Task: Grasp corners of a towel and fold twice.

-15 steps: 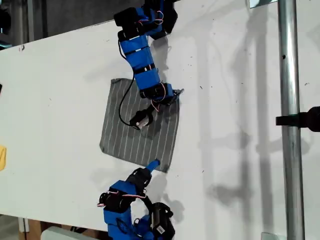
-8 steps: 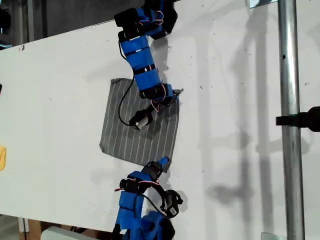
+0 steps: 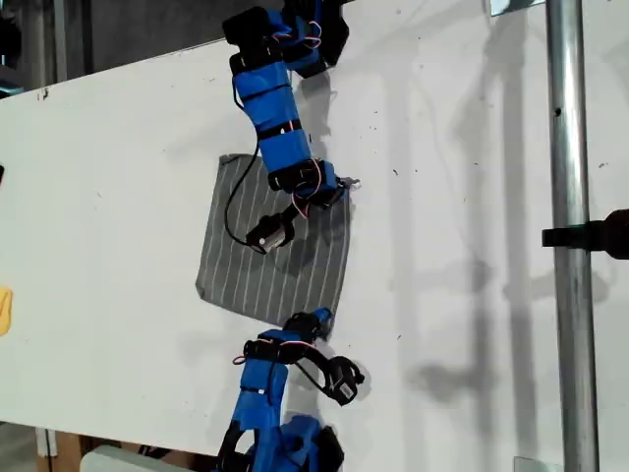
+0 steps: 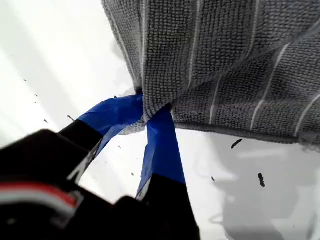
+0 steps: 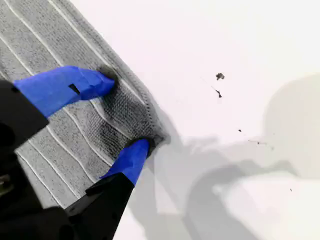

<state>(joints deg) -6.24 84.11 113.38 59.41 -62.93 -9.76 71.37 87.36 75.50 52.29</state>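
Towel [image 3: 270, 251]: flat on white table [image 3: 108, 197].
My first gripper [image 4: 150, 116]: pinching a towel corner [image 4: 152, 102].
My second gripper [image 5: 125, 112]: jaws apart, straddling another corner's edge.
Open room: bare table toward the exterior view's right.

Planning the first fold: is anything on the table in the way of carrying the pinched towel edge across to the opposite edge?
Nothing visible is. The towel lies flat, and the table past its far edge is bare.

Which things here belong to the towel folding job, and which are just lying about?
Belong to the job:
the towel
my first gripper, shut on a towel corner
my second gripper, open, its tips at another towel corner

Just lying about:
the yellow object at the exterior view's left edge
the metal pole
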